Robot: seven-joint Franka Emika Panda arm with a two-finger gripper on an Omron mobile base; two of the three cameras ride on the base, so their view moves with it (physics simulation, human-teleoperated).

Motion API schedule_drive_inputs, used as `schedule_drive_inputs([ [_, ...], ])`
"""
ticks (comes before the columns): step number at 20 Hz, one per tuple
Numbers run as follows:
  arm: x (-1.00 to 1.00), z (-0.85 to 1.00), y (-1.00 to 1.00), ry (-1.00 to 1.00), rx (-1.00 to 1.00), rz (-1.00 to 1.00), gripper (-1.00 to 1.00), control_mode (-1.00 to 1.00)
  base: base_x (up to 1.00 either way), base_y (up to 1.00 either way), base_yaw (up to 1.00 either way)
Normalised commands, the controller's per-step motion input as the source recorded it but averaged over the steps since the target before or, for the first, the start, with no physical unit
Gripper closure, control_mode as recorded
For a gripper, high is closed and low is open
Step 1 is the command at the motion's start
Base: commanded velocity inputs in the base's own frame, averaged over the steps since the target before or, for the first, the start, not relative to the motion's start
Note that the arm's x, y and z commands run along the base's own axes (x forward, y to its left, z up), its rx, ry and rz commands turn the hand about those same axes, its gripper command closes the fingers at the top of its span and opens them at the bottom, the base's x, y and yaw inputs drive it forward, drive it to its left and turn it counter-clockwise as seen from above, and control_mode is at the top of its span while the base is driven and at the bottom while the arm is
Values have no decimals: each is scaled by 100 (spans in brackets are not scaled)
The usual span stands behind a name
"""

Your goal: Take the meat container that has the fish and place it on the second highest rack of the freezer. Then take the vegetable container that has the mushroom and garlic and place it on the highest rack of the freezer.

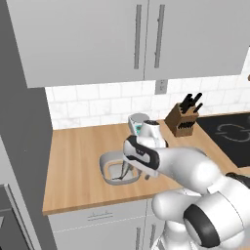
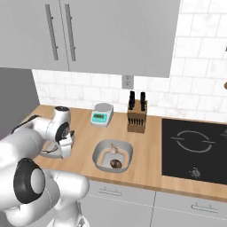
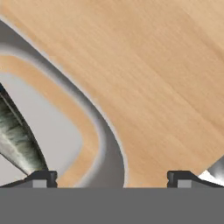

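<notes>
The meat container (image 1: 110, 162) is a grey tray on the wooden counter, with the slim silvery fish (image 3: 17, 135) lying in it. My gripper (image 1: 126, 172) hangs open over the tray's right rim (image 3: 103, 131); in the hand view the rim runs between the two fingertips (image 3: 41, 178). To the right stands the vegetable container (image 2: 128, 153) with the brown mushroom (image 2: 116, 164) and the pale garlic (image 2: 114, 150). My arm covers most of the meat container in the right base view, where the gripper (image 2: 62, 150) points down. The freezer (image 1: 22, 136) rises at the far left; its racks are hidden.
A kitchen scale (image 2: 102, 114) and a knife block (image 2: 136, 116) stand at the back of the counter (image 1: 73, 161). A black cooktop (image 2: 195, 148) lies at the right. Grey wall cabinets (image 1: 146, 34) hang overhead.
</notes>
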Motion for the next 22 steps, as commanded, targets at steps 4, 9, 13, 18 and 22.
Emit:
schedule_drive_inputs([
  [4,22,-20,-13,0,0,0,-100,-100,0,0,0],
  [9,7,-27,0,0,0,0,-100,-100,0,0,0],
  [13,4,-23,8,0,0,0,-100,-100,0,0,0],
  [18,1,-9,10,0,0,0,100,-100,0,0,0],
  [22,0,0,1,0,0,0,100,-100,0,0,0],
])
